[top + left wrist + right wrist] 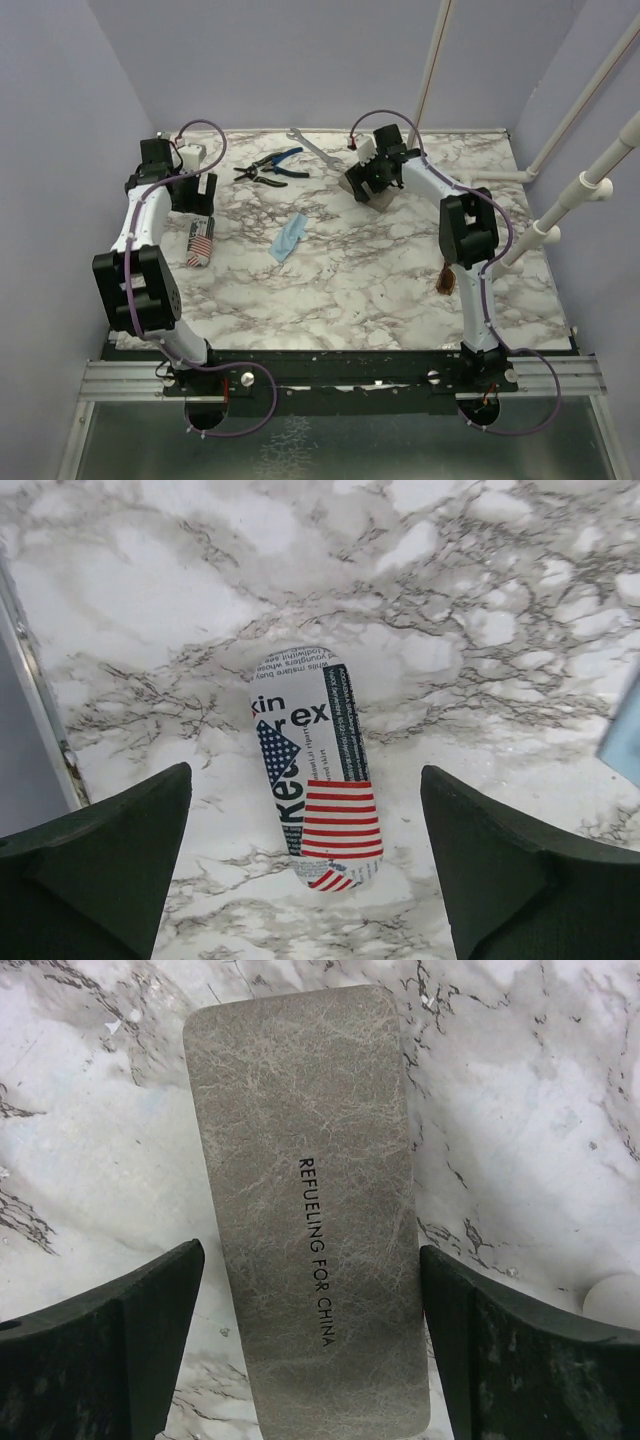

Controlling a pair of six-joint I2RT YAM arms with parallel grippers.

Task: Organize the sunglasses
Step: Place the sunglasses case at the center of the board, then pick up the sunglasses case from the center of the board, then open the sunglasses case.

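The sunglasses (444, 281), amber-brown, lie on the marble table beside my right arm's lower link, partly hidden by it. My right gripper (372, 186) is far from them at the back. In the right wrist view the gripper (310, 1250) is open and straddles a grey oblong case (310, 1160). Both fingers are close to the case's edges, one on each side. My left gripper (305, 775) is open above a flag-printed case (315, 770) that lies flat, with a gap on each side.
A light blue cloth (289, 238) lies mid-table. Blue-handled pliers (272, 167) and a wrench (314, 150) rest at the back. The flag-printed case (200, 243) lies near the table's left edge. White pipes (560, 215) stand on the right.
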